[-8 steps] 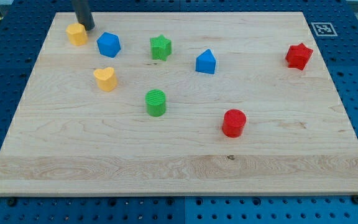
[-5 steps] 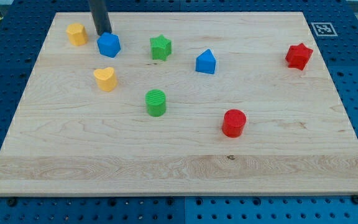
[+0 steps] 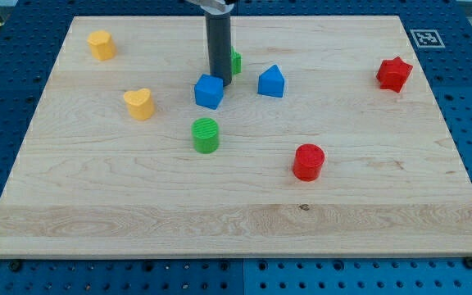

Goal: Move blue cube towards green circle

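The blue cube [image 3: 209,91] sits on the wooden board just above the green circle [image 3: 206,135], a short gap between them. My tip [image 3: 220,80] touches the cube's upper right edge. The dark rod rises from there toward the view's top and hides most of the green star [image 3: 234,61] behind it.
A blue house-shaped block [image 3: 271,81] lies right of the rod. A yellow heart [image 3: 138,104] is at the left, a yellow block [image 3: 101,44] at the top left. A red cylinder [image 3: 308,161] and a red star [image 3: 393,74] are on the right.
My tip swept from the top left to the right and down, pushing the blue cube right and down to just above the green circle. The rod now covers the green star.
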### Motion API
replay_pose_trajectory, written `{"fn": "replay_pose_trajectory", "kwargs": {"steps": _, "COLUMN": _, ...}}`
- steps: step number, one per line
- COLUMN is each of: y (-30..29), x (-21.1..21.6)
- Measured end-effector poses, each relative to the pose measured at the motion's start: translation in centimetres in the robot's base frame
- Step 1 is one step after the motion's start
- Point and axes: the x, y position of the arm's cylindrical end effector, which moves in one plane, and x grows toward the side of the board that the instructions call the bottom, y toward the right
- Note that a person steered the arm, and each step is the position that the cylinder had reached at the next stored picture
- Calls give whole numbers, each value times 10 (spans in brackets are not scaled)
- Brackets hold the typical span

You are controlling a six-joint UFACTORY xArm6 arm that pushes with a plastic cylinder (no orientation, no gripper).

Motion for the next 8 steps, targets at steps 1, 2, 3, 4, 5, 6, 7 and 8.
{"fn": "replay_pose_trajectory", "kwargs": {"steps": 1, "y": -3, "x": 12}}
{"fn": "replay_pose_trajectory", "kwargs": {"steps": 2, "y": -4, "x": 16}}
{"fn": "replay_pose_trajectory", "kwargs": {"steps": 3, "y": -4, "x": -29}}
{"fn": "replay_pose_trajectory", "kwargs": {"steps": 4, "y": -14, "x": -28}}
{"fn": "replay_pose_trajectory", "kwargs": {"steps": 5, "y": -34, "x": -6}}
{"fn": "replay_pose_trajectory", "kwargs": {"steps": 6, "y": -52, "x": 37}}
{"fn": "replay_pose_trajectory", "kwargs": {"steps": 7, "y": -58, "x": 85}}
{"fn": "replay_pose_trajectory", "kwargs": {"steps": 8, "y": -58, "x": 125}}
